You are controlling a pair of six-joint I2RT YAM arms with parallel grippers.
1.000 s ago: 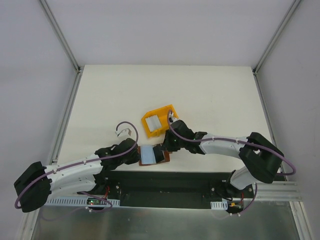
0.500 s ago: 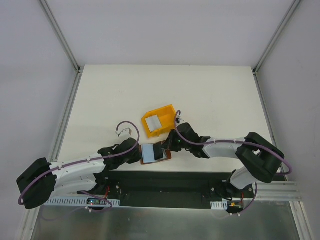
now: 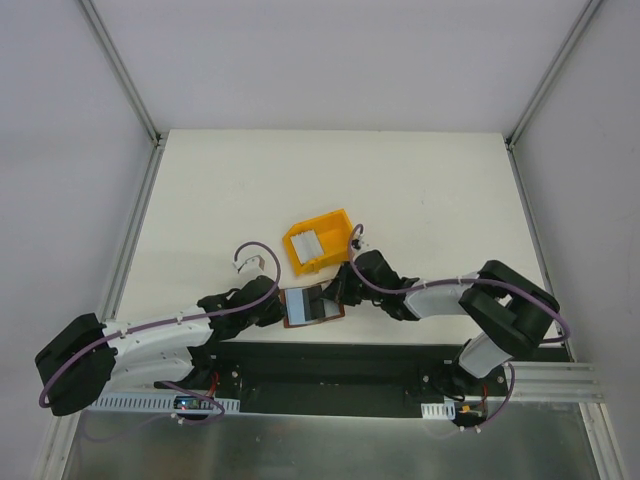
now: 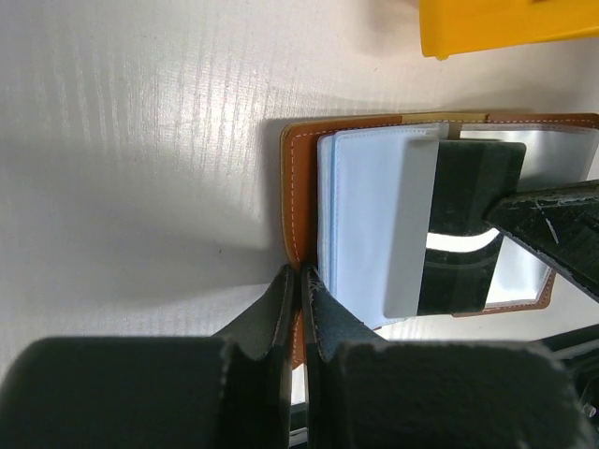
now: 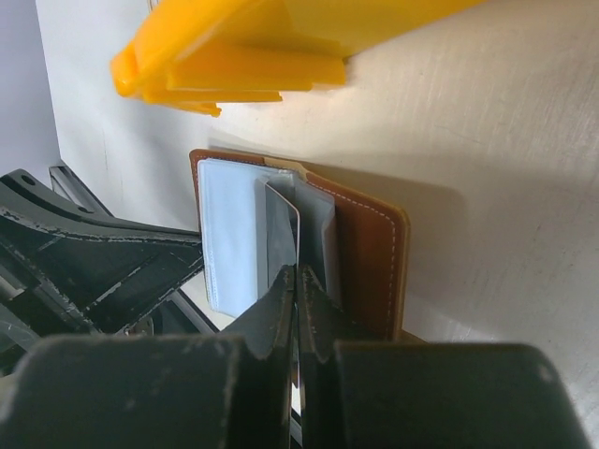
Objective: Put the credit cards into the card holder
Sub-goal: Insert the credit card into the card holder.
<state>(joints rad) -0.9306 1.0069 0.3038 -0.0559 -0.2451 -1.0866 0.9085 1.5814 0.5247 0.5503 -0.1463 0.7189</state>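
Two clamped: left end effector (image 4: 299, 279) on card holder (image 4: 297, 187) edge, right end effector (image 5: 297, 277) on credit card (image 5: 281, 234)

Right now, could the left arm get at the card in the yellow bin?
Probably not yet: its end effector is shut on the card holder. The bin sits close, unobstructed, once it lets go.

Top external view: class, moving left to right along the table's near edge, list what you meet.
Left arm, jaws shut → card holder → right arm, jaws shut. The yellow bin overlaps the card holder in this order, so it is left out.
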